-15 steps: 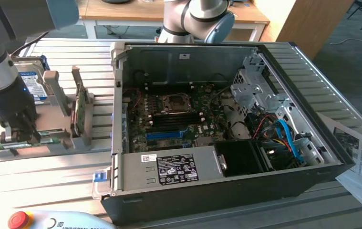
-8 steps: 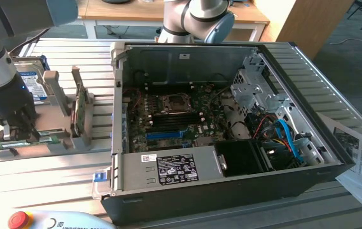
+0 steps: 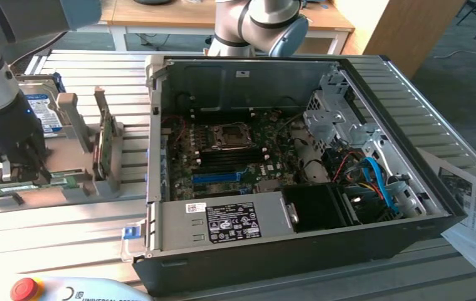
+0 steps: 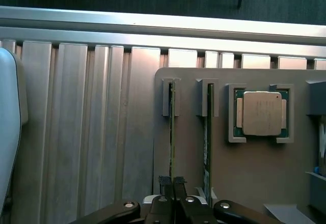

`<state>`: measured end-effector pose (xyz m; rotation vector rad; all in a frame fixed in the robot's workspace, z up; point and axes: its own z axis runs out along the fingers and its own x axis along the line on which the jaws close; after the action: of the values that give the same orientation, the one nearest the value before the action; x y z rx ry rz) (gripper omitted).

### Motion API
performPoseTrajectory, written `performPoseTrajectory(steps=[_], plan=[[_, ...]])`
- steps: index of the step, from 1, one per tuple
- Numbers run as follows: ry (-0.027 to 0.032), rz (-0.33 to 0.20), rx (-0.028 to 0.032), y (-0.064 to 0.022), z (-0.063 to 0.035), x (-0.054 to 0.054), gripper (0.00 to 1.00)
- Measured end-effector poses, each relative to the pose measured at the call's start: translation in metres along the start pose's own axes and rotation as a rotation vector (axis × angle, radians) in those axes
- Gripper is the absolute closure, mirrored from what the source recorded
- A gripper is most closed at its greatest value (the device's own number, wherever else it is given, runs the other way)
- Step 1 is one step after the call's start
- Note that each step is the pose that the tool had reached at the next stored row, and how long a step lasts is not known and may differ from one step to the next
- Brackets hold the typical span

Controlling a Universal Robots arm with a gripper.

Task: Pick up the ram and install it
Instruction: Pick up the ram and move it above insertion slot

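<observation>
1. Gripper (image 4: 172, 182) is down low over the gray holder plate (image 4: 254, 183), on the slatted table (image 3: 79, 232) at the exterior view's left of the open PC case (image 3: 305, 263).
2. Jaws are narrow, pinched on the top edge of the ram (image 4: 172, 127).
3. The ram stands on edge in its slot in the holder plate, the slot nearest the plate's edge.
4. Second ram stick (image 4: 209, 132) stands on edge in the next slot, just beside the ram and clear of the jaws.
5. CPU (image 4: 261, 113) lies flat in its pocket, on the far side of the second stick from the ram.
6. Taller green card (image 3: 104, 135) is upright between the gripper and the case.
7. Hard drive (image 3: 44, 106) sits farther back, near the arm.
8. Motherboard (image 3: 221, 150) is exposed inside the case.
</observation>
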<state>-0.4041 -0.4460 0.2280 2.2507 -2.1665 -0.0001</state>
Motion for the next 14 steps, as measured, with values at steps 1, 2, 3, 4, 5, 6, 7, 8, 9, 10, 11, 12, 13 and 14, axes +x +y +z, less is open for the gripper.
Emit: performPoseTrajectory(steps=[1, 2, 3, 4, 5, 6, 7, 8, 9, 10, 11, 12, 13, 14], plan=[[-0.0001, 0.0, 0.0001, 0.0, -0.001, 0.0, 0.88], [0.0, 0.0, 0.0, 0.0, -0.0022, 0.0, 0.88], [0.0, 0.0, 0.0, 0.0001, -0.0033, 0.0, 0.88], [0.0, 0.0, 0.0, 0.0001, -0.0045, 0.0, 0.88], [0.0, 0.0, 0.0, 0.0, -0.0058, 0.0, 0.88], [0.0, 0.0, 0.0, 0.0, -0.0071, 0.0, 0.88], [0.0, 0.0, 0.0, 0.0001, -0.0086, 0.0, 0.88], [0.0, 0.0, 0.0, 0.0001, -0.01, 0.0, 0.88], [0.0, 0.0, 0.0, 0.0001, -0.0113, 0.0, 0.88], [0.0, 0.0, 0.0, 0.0001, -0.0125, 0.0, 0.88], [0.0, 0.0, 0.0, 0.0002, -0.0136, 0.0, 0.88], [-0.0001, 0.0, 0.0001, 0.0002, -0.0146, 0.0, 0.88], [-0.0001, 0.0, 0.0001, 0.0002, -0.0158, 0.0, 0.88], [0.0, 0.0, 0.0001, 0.0002, -0.0172, 0.0, 0.88]])
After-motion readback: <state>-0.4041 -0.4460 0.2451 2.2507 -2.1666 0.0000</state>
